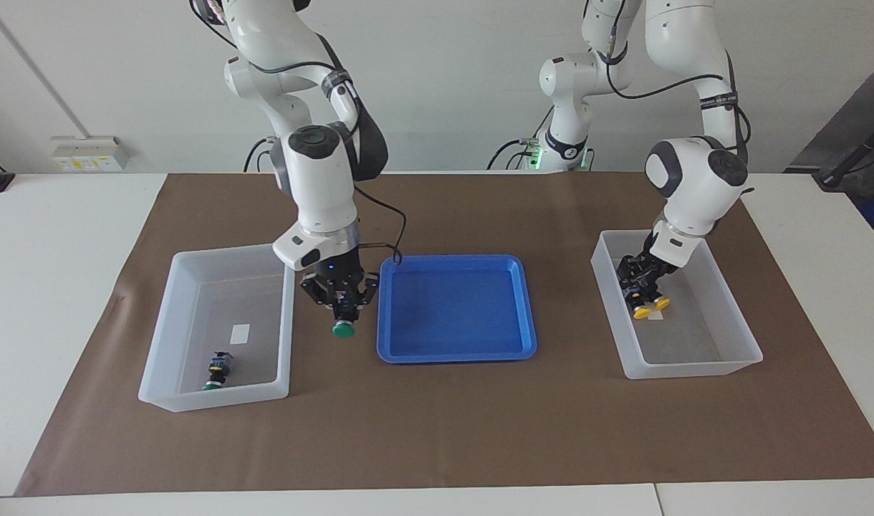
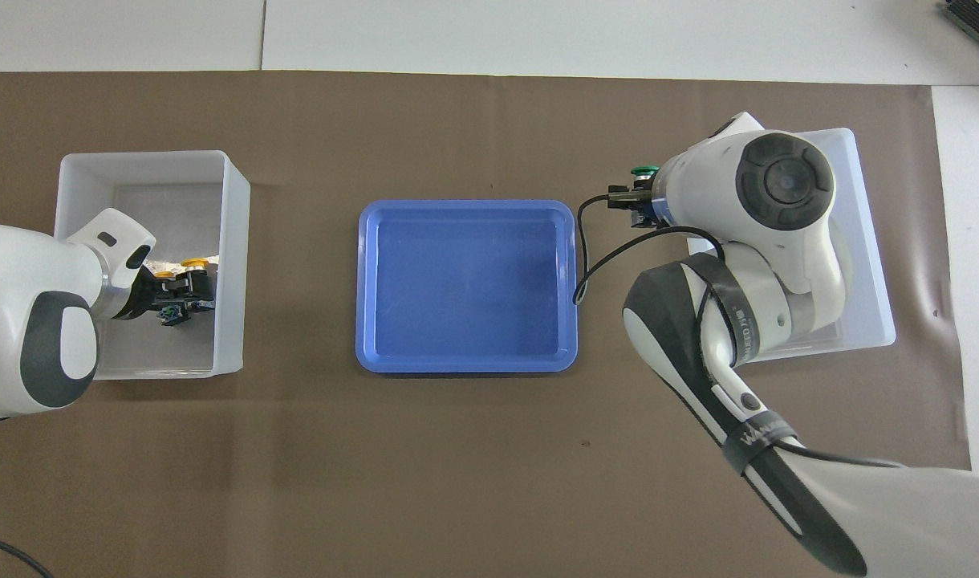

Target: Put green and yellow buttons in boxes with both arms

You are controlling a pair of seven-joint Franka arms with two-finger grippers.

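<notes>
Facing view, mid-task: I have the right gripper (image 1: 344,313) raised over the strip of brown mat (image 1: 437,430) between the blue tray (image 1: 456,355) and the bin (image 1: 218,395) at the right arm's end of the surface, its jaws clamped on the dark body of a green button (image 1: 344,330) that is held level, cap toward the facing camera. The coming move, as I judge it, turns on one thing: that bin's near wall stands just beside the held button, toward the right arm's end, so a short sideways carry over the rim should put it above the bin floor before release. One green button (image 1: 218,369) already lies on its side inside that bin, by the wall farthest from the robots. At the left arm's end, the left gripper (image 1: 645,294) is down inside the second bin (image 1: 684,369), jaws opening around a dark button body, with two yellow caps (image 1: 650,309) showing side by side at its tip; I cannot tell from either view whether the second yellow button was gripped too or simply rests against the first on the bin floor. My count: two green buttons, two yellow caps, two white bins, one blue tray with nothing in it, two arms. Each arm is working the bin on its own side, and by my reading only the held green button remains outside a bin.
</notes>
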